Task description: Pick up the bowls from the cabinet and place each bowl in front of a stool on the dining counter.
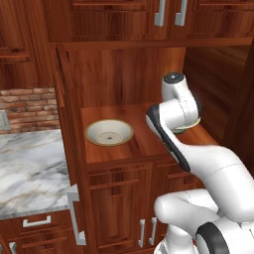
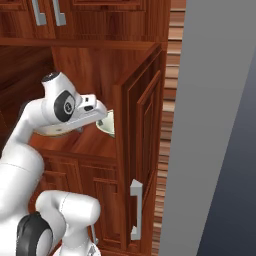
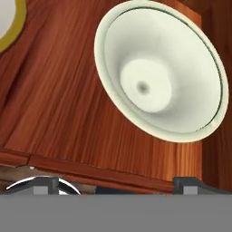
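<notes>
— Right beneath my gripper (image 3: 116, 183), what lies closest?

— Shelf wood of the cabinet (image 1: 124, 74), its front lip just ahead of my fingertips (image 3: 186, 183). Both tips poke up at the bottom of my hand view, far apart, nothing between them: my jaws stand wide and hold nothing.

— And the bowls?

— One bowl (image 3: 161, 72) sits just beyond my fingers, whole, its speck plain. In the left base view my own arm hides nearly all of it; a sliver of rim (image 1: 186, 130) peeks under my wrist. The other bowl (image 1: 109, 132) rests well off to my left on the same shelf, apart from the first; my hand view cuts it to a yellowish arc (image 3: 9, 27) at the corner.

— From the right side?

— The open cabinet door (image 2: 142, 150) cuts off the nearer bowl, and my hand blocks most of the farther one.
</notes>
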Controlling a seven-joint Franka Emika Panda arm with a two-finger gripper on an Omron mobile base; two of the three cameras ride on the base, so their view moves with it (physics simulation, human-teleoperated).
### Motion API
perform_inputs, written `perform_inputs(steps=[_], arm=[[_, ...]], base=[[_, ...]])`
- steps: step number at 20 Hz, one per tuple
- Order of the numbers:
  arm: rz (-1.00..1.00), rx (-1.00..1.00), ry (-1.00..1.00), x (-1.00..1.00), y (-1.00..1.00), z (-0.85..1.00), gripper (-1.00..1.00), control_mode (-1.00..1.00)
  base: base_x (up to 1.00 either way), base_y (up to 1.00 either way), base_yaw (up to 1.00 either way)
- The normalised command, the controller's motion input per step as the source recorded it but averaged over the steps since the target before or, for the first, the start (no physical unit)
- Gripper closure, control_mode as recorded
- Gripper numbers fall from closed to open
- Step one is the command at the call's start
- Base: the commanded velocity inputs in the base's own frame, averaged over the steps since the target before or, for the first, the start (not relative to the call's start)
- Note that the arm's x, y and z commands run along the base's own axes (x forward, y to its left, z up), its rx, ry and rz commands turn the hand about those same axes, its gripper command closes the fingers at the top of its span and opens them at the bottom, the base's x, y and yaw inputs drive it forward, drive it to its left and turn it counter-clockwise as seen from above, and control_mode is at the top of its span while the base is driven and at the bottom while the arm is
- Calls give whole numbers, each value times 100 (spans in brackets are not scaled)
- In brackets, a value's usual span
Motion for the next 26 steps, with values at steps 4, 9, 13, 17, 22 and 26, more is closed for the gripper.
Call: perform_inputs(steps=[4, 9, 13, 17, 22, 26], arm=[[13, 0, 0, 48, 0, -30, -100, -100], [12, 0, 0, 42, 0, -25, -100, -100], [9, 0, 0, 50, 0, -21, -100, -100], [5, 0, 0, 56, 0, -17, -100, -100], [1, 0, 0, 56, 0, -17, -100, -100], [0, 0, 0, 50, 0, -20, -100, -100]], base=[[0, 0, 0], [0, 0, 0], [0, 0, 0], [0, 0, 0], [0, 0, 0], [0, 0, 0]])
